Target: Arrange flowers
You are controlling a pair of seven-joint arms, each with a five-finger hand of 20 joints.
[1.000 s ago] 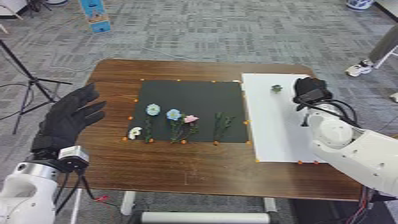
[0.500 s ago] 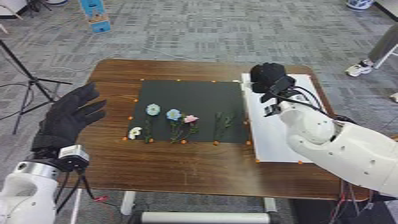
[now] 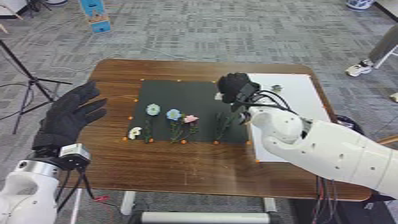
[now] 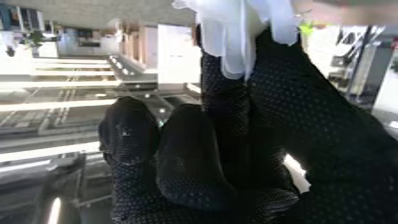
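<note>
Your white flower (image 4: 235, 40) should handle as something light and soft, probably artificial; the long petals look floppy and easily creased, so grip it low at the base of the bloom, or by a stem if it has one, and squeeze only lightly. Smooth petals may slip if you pinch them alone. It sits at the tips of the right hand (image 3: 238, 87), thumb and fingers pinched round it, petals spilling out past them; whether a stem runs down inside the grip you cannot tell. The head view puts that hand over the far right part of the black mat (image 3: 191, 92), beside its border with the white sheet (image 3: 306, 112). Nearer you on the mat, starting close by your hand, stand the targets to match: two green stems (image 3: 220, 127) lying side by side without blooms, then the pink flower (image 3: 190, 118), the blue flower (image 3: 173, 114) and the pale blue flower (image 3: 153, 109), with a white bloom (image 3: 135, 132) low at the left corner. The stems look the likeliest place for your flower, so ease down above them without dragging the petals. A small green piece (image 3: 276, 88) lies on the sheet, beyond your wrist. Your left hand (image 3: 62, 117) is open and relaxed at the table's (image 3: 169, 172) left side, holding nothing.
</note>
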